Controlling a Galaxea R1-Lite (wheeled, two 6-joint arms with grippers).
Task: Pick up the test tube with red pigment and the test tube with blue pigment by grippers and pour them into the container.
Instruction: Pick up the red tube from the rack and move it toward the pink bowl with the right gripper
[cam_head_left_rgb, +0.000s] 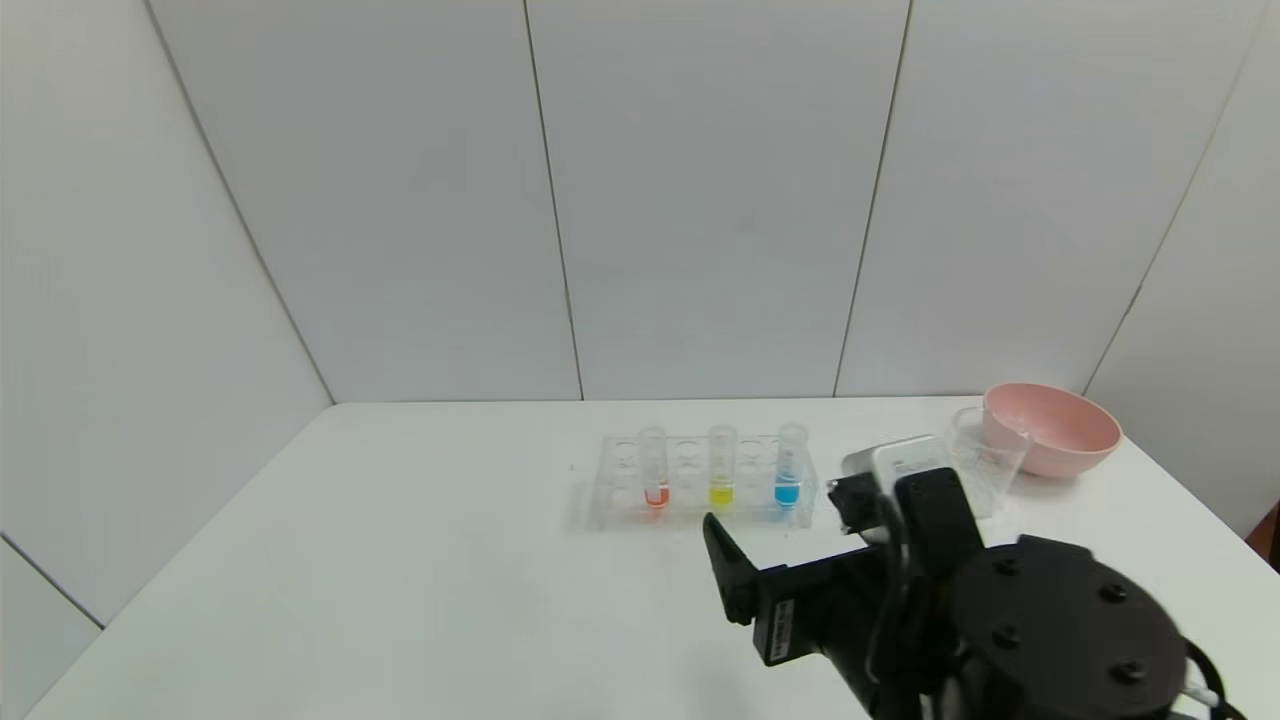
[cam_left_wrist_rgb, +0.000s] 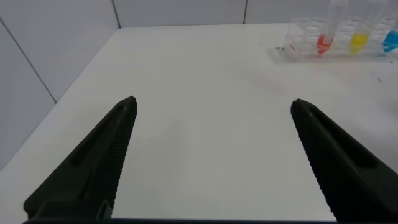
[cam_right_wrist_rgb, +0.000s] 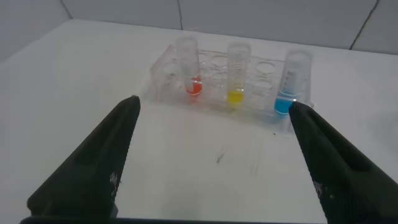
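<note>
I see my right gripper, fingers spread wide, just before the rack holding the test tube with red pigment and the test tube with blue pigment.

My left gripper is also spread, well off from the rack.

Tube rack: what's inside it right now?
The tube rack holds three upright tubes: red tube, yellow tube, blue tube. Other holes look empty; the clear plastic makes that uncertain.

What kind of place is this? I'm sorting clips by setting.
Probably a lab-style test bench: a clear tube rack holding red, yellow and blue tubes on a white table, enclosed by plain white panels.
</note>
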